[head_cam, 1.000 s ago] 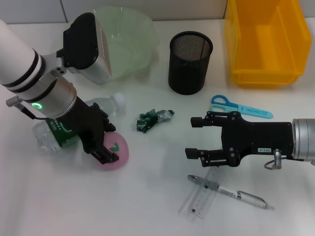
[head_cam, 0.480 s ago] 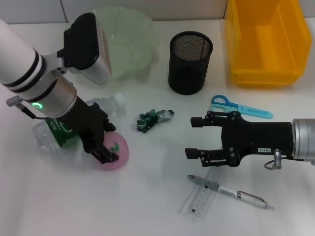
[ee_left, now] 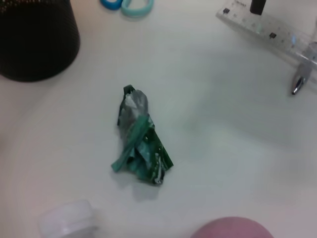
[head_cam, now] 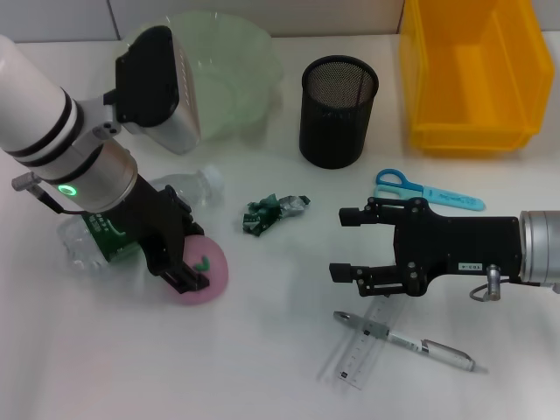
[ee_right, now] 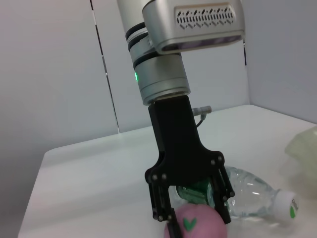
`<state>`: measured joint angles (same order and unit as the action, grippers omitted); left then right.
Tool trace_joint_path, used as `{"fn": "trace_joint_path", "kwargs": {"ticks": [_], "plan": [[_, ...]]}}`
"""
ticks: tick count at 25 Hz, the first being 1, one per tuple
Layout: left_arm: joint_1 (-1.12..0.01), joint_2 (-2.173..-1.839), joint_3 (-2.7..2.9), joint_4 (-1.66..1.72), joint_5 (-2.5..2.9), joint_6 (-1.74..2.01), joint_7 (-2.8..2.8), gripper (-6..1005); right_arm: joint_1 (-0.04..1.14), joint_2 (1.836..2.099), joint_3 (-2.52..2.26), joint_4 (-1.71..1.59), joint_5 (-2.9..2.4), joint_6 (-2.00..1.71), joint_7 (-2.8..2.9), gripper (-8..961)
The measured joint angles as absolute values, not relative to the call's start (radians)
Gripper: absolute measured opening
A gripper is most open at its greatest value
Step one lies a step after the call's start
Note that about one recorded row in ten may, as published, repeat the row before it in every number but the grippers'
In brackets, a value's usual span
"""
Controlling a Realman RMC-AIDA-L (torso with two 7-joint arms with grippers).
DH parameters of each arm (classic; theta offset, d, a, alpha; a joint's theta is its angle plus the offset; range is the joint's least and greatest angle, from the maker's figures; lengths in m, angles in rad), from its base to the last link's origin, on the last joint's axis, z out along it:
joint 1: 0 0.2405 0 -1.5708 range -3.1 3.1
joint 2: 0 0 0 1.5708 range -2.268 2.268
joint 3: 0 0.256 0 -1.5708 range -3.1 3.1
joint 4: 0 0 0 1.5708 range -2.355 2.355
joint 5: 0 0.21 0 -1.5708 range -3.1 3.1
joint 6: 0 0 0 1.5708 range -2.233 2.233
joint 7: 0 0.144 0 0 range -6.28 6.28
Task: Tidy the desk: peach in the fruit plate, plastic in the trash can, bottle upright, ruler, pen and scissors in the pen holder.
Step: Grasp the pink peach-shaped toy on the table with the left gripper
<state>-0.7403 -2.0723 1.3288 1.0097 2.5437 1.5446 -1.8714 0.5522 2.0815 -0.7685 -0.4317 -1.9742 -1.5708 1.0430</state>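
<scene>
From the head, my left gripper (head_cam: pixel 185 262) straddles the pink peach (head_cam: pixel 203 271) beside the lying bottle (head_cam: pixel 105 234) — fingers around it. My right gripper (head_cam: pixel 346 243) hovers open above the ruler (head_cam: pixel 363 346). Right wrist: the peach (ee_right: pixel 197 223) sits on the table.

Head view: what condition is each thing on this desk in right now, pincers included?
Left pincer: open around the peach, on the desk.
Peach: on the desk, not in the fruit plate.
Bottle: lying on its side, cap on.
Fruit plate: empty.
Pen holder: upright, empty.
Plastic: crumpled, loose on the desk.
Scissors: closed, lying flat.
Pen: lying across the ruler.
Right pincer: open, holding nothing.
</scene>
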Motion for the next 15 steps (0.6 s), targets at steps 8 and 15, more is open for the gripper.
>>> {"fn": "trace_joint_path", "kwargs": {"ticks": [8,15], "plan": [[-0.725,-2.072,1.386,1.028,2.547,1.527,-1.882,662,0.552,2.082,-0.769,-0.433,-1.974,-1.571,1.043,786],[-0.724,-2.072,1.387,1.043,2.547,1.537,-1.882,419,0.551,2.082,-0.769,-0.433,-1.974,-1.571,1.043,786]]}}
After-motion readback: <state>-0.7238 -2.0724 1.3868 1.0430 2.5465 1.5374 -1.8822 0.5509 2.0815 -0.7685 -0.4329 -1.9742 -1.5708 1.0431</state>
